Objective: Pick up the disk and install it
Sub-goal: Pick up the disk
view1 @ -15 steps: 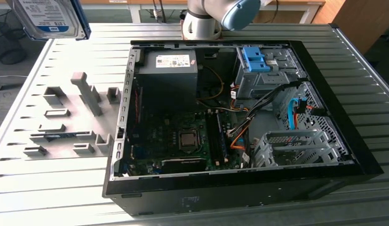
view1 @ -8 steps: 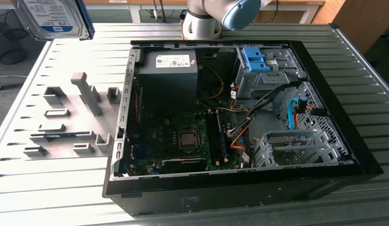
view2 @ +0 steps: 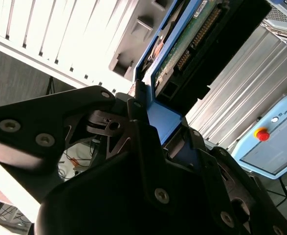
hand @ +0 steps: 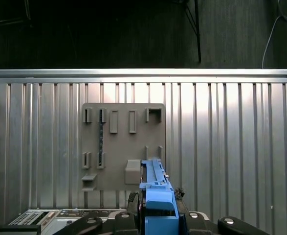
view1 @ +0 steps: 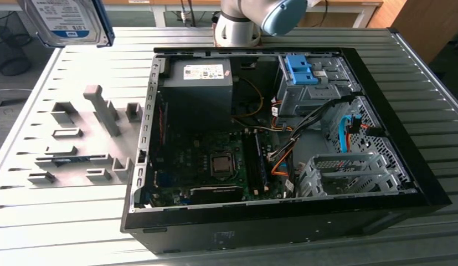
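The disk [view1: 66, 19] hangs high at the exterior view's upper left, its white-and-blue label facing the camera, above the table and off to the left of the open computer case [view1: 406, 166]. In the second wrist view my gripper [view2: 150, 120] is shut on the disk [view2: 192, 49], its dark fingers [view2: 138, 127] clamping the blue rail while the circuit-board side shows. In the first wrist view the disk [hand: 155, 188] appears edge-on as a blue strip rising from the gripper [hand: 155, 218], over the grey holder plate [hand: 121, 142].
Inside the case sit a grey power supply box [view1: 199, 83], a blue bracket [view1: 303, 69] on a grey cage [view1: 306, 97], cables and a motherboard [view1: 214, 163]. A grey holder plate [view1: 81, 144] lies on the slatted metal table [view1: 66, 227]. The arm's base [view1: 240, 25] stands behind the case.
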